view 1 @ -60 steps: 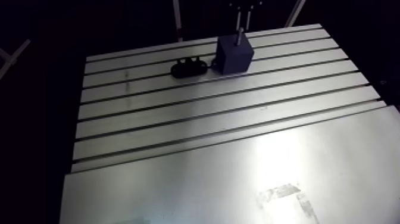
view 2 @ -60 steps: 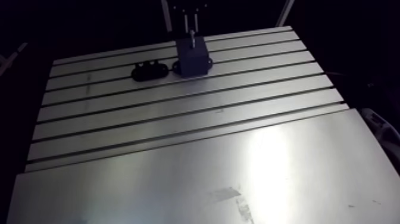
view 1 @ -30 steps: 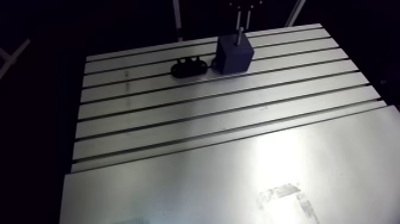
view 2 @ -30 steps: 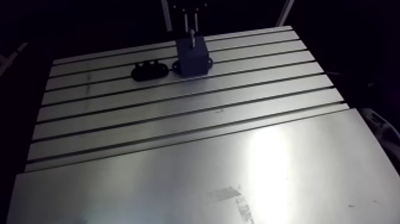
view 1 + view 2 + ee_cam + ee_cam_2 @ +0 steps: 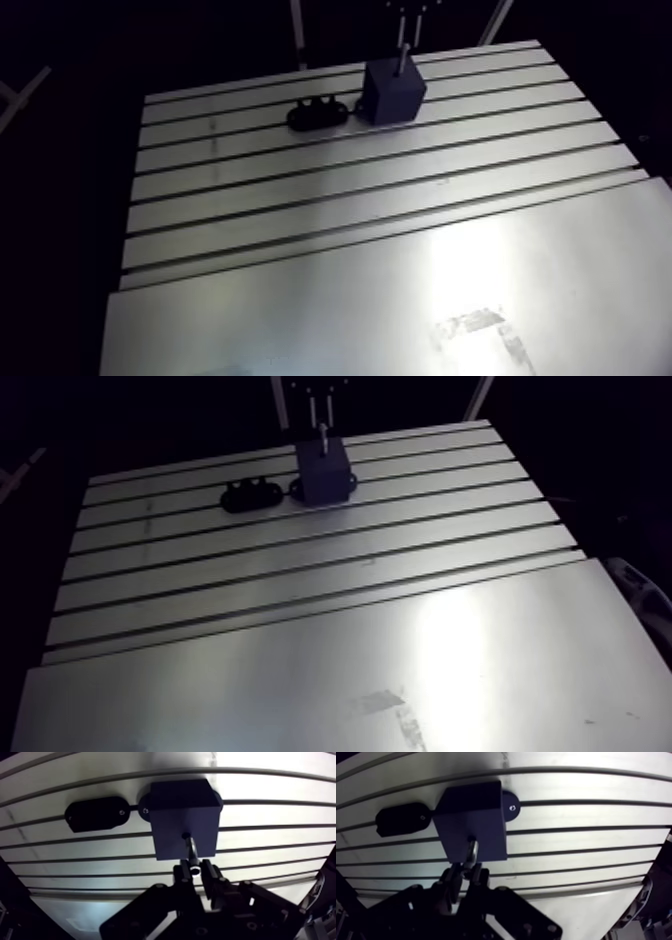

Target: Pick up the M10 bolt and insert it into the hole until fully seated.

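A dark blue block [image 5: 185, 822] stands on the slotted table [image 5: 350, 200] at its far side. In the wrist view a silvery M10 bolt [image 5: 192, 849] points down, its tip in the small hole in the block's top face. Most of its shank is still above the block. My gripper [image 5: 196, 871] is directly over the block, shut on the bolt's head end. In the arm view the gripper [image 5: 404, 30] comes down from above onto the block [image 5: 393, 92].
A flat black oval holder [image 5: 97, 813] lies on the table just beside the block, also seen in the arm view as the holder [image 5: 318, 114]. A smooth metal plate [image 5: 450, 300] covers the near part of the table.
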`<state>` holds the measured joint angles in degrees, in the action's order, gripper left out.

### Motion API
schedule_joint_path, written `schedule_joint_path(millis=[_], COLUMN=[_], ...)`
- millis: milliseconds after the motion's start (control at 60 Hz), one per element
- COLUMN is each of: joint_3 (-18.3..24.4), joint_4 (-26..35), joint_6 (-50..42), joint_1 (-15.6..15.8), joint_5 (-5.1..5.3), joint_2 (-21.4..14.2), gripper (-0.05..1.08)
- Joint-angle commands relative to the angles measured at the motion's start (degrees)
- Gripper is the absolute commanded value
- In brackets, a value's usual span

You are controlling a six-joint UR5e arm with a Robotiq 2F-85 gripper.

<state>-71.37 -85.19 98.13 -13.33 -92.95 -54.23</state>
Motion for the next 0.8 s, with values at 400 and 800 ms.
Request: schedule_joint_path(millis=[400, 800], joint_3=[-0.12, -0.3], joint_4=[-0.09, -0.37], joint_6=[0.0, -0.01], joint_1=[0.23, 0.4], joint_5=[0.1, 0.28], joint_2=[0.04, 0.06], gripper=[1.08, 1.08])
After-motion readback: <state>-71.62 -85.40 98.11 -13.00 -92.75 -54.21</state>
